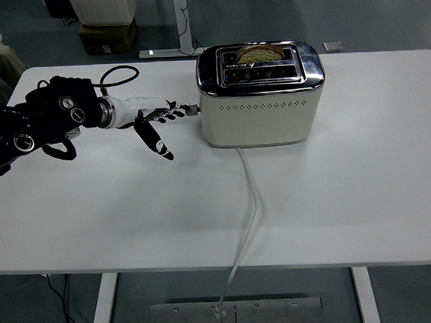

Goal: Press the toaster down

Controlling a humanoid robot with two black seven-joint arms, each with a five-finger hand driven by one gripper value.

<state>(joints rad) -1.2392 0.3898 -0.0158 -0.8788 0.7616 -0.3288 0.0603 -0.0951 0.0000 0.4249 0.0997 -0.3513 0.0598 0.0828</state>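
1. The toaster (260,94) stands on the desk (344,192), its white cord (249,203) running toward the near edge.
2. A bread slice (260,53) sits low in the toaster's rear slot; the front slot holds nothing.
3. My left hand (157,117), fingers spread and holding nothing, reaches fingertips to the lever (192,105) on the toaster's left end.

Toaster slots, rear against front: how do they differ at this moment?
The rear slot holds a slice of bread, sunk so that only its top shows; the front slot is empty and dark. The rear slot lies toward the table's far side, the front slot nearer the white cord. Both are long, parallel openings in the toaster's chrome top. The left hand reaches the lever at the toaster's left end.
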